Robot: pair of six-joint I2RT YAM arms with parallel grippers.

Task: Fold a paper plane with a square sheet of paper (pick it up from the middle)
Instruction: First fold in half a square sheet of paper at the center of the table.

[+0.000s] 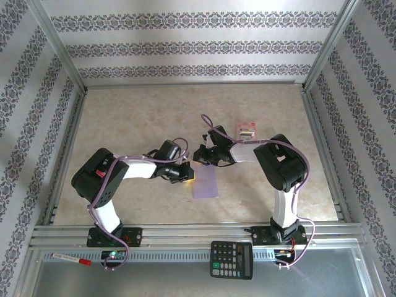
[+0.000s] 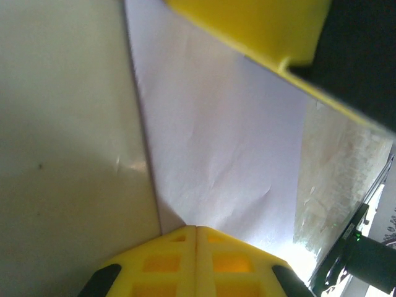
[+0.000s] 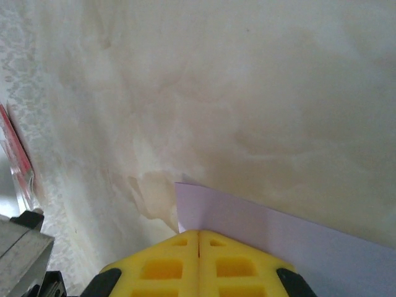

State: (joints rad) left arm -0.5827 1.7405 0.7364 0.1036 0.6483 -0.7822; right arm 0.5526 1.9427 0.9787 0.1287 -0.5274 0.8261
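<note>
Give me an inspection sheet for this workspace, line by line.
Surface: beige marbled table, no spills seen.
Job's things: lavender paper lying near centre, by both gripper tips.
Clutter: red-and-white packet farther back; calculator and pen on the near ledge.
Grippers: left gripper shut; right gripper shut; both at the paper's edge.
Cables: purple cables looping along both arms.
Surroundings: patterned walls, metal frame.
</note>
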